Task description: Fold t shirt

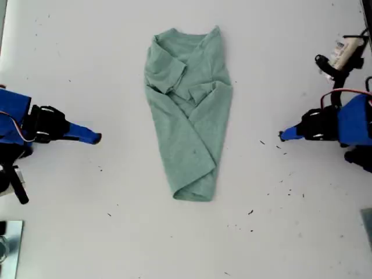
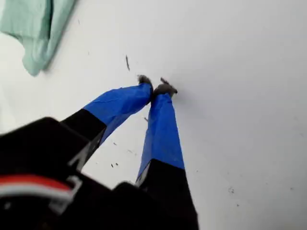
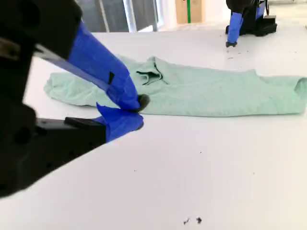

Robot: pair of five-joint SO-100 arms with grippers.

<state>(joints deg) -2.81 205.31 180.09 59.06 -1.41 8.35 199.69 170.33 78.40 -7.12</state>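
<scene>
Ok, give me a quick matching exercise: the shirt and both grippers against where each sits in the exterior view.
Things:
1. t shirt
2. my first gripper
3. my second gripper

Places and states:
A. exterior view's left, shut on nothing
B. exterior view's middle, folded narrow
C. exterior view's right, shut on nothing

Pairs: 1-B, 2-C, 3-A

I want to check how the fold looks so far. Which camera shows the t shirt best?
The exterior view: it looks straight down on the whole t shirt, sides folded inward into a narrow strip on the table. The second wrist view shows it whole but low and side-on, partly behind my second gripper. The first wrist view catches only one corner.
</scene>
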